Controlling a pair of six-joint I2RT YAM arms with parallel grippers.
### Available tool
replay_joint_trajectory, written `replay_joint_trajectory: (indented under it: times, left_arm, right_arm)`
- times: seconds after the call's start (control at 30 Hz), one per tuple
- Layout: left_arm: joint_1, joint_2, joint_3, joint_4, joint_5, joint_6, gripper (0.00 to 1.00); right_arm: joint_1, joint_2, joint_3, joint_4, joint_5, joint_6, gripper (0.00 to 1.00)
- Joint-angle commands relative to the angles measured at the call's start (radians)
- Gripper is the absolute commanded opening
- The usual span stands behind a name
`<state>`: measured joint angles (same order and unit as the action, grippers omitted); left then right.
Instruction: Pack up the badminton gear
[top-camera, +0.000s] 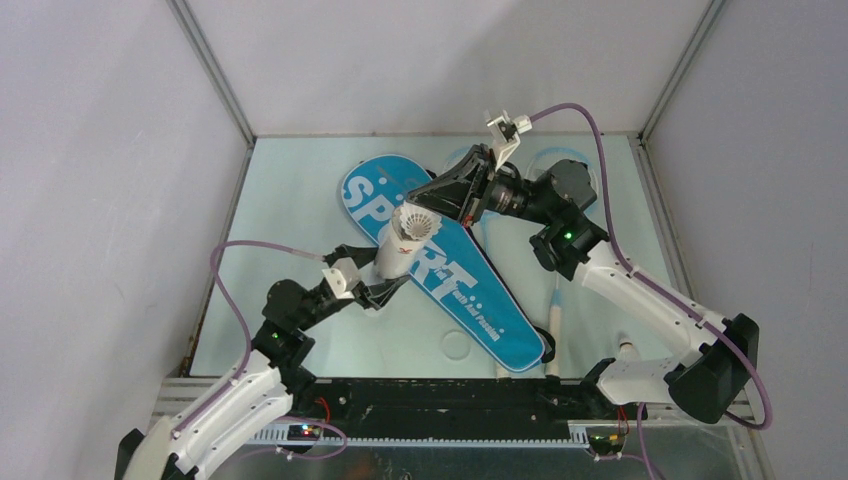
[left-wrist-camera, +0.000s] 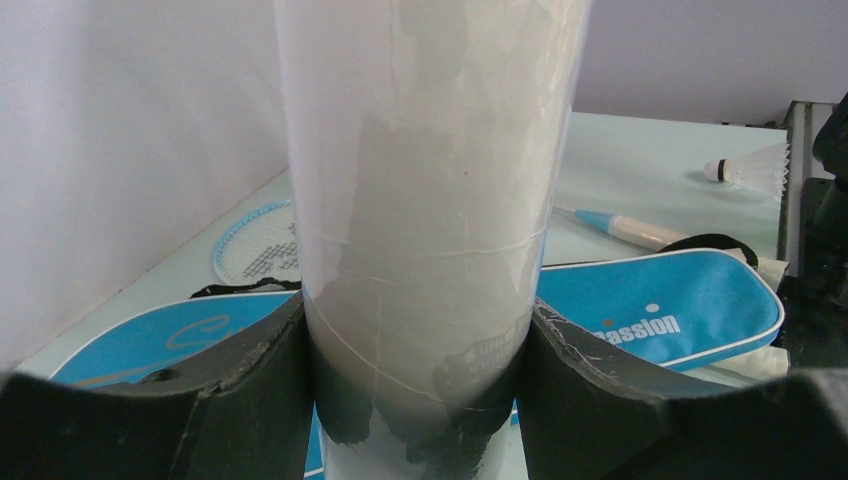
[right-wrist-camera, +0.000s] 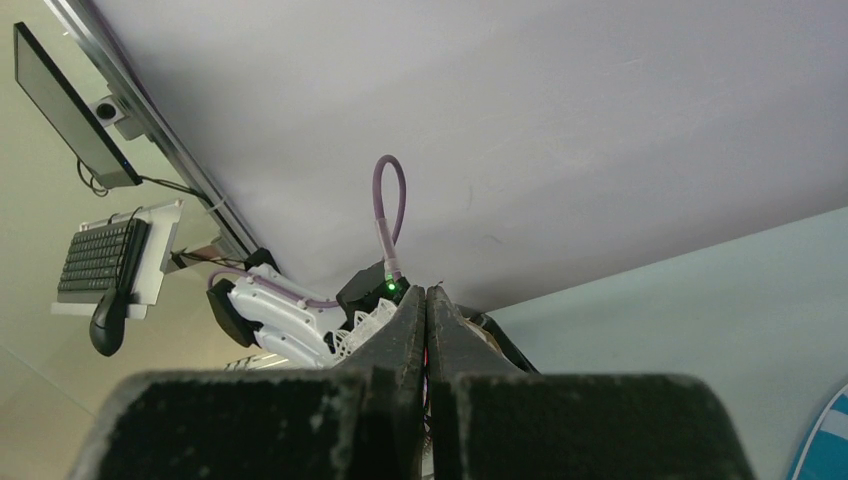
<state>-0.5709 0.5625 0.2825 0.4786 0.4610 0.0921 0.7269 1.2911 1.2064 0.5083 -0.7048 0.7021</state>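
My left gripper (top-camera: 385, 278) is shut on the long white tube (top-camera: 397, 255) and holds it tilted above the blue "SPORT" bag (top-camera: 470, 285). In the left wrist view the tube (left-wrist-camera: 430, 180) fills the middle, with my left gripper (left-wrist-camera: 420, 345) clamped on both of its sides. A white feather shuttlecock (top-camera: 415, 225) sits in the tube's open mouth. My right gripper (top-camera: 412, 198) is shut just above that mouth; in the right wrist view the right gripper (right-wrist-camera: 426, 297) shows nothing between its fingers. Another shuttlecock (left-wrist-camera: 750, 168) lies on the table.
A racket head (left-wrist-camera: 255, 245) lies beyond the bag (left-wrist-camera: 670, 300), and a blue-and-white racket handle (left-wrist-camera: 630, 230) is beside it. Two handles (top-camera: 555, 320) (top-camera: 627, 350) lie near the right arm's base. A round clear lid (top-camera: 455, 345) lies near the front edge. Walls enclose the table.
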Motion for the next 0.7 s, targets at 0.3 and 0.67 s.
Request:
replay_joint_trajectory:
  times: [0.3, 0.67]
  left_arm:
    - [0.002, -0.012, 0.012, 0.135, 0.044, -0.053, 0.39]
    - [0.002, -0.001, 0.009, 0.143, 0.035, -0.060, 0.39]
  right_arm:
    - [0.084, -0.016, -0.001, -0.112, 0.184, -0.251, 0.00]
    - [0.137, -0.055, -0.002, -0.174, 0.291, -0.420, 0.37]
